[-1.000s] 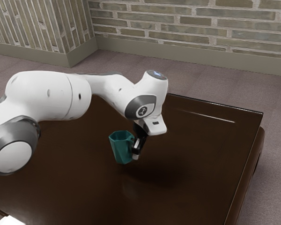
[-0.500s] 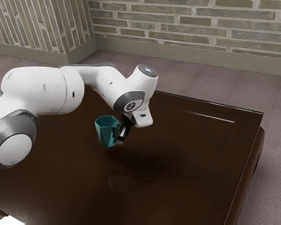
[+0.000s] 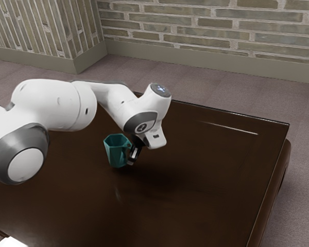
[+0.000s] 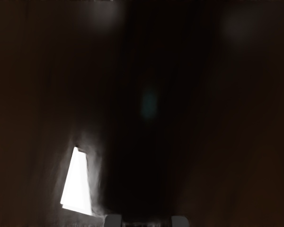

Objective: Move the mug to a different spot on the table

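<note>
Change: mug point(image 3: 115, 149) + gripper point(image 3: 131, 160) have shifted toward the exterior view's left vs 1 s ago, and sit a bit lower than 0.5 s ago; hand is tucked closer to the arm's point(image 3: 51, 110) big links.
Arm: comes in from the exterior view's left, white w/ grey joints, wrist bent down over the table.
Mug: teal, faceted, upright, mouth up; over the table's left-centre part, just left of the hand. Base is v. near the top; can't tell if it touches.
Fingers point(image 3: 134, 153): black, close together, at the mug's handle on its right side; both are outside the wall.
Table point(image 3: 211, 170): dark brown, glossy, raised lip along far + right edges; soft shadow under the mug and hand.
Wrist view: dark tabletop point(image 4: 227, 118) close below the hand, faint teal glint mid-frame, a bright white wedge point(image 4: 78, 182) on it; can't tell what that is.
Floor point(image 3: 247, 92): grey-mauve, around the table.
Room: brick wall point(image 3: 221, 25) at the back w/ pale skirting point(image 3: 195, 56), second brick wall at far left.
</note>
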Controlling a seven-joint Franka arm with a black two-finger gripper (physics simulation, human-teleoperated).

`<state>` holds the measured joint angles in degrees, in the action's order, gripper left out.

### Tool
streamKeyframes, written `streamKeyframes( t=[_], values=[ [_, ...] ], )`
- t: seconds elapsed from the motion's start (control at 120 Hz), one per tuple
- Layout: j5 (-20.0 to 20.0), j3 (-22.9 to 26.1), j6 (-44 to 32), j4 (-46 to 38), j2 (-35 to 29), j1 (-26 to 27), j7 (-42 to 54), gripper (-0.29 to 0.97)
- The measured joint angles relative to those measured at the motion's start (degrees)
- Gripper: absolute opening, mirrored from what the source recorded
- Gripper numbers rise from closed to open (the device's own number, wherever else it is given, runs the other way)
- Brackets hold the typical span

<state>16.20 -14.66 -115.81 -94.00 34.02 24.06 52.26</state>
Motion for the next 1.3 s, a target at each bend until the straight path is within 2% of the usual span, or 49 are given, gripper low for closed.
streamKeyframes(
  t=[0.108,0.358,0.608,0.775,0.875,0.992,1.133,1.3],
  values=[
    [-0.09,0.0,-0.5,-0.01,0.26,-0.01,-0.61,-0.04],
    [-0.82,-0.01,-1.76,-0.92,0.43,-0.1,-1.15,0.26],
    [-2.19,0.12,-2.2,-1.73,0.78,0.29,-1.4,0.48],
    [-3.82,1.35,-2.42,-1.68,-0.7,2.07,-1.46,0.57],
    [-6.82,1.58,-1.6,-2.26,-7.39,3.93,-1.54,0.61],
    [-10.68,2.82,1.19,-2.55,-20.42,3.35,-5.09,0.64],
    [-14.51,2.91,8.34,0.96,-29.31,-4.11,-13.63,0.66],
    [-16.77,2.53,15.78,2.64,-32.85,-10.3,-22.39,0.67]
  ],
)
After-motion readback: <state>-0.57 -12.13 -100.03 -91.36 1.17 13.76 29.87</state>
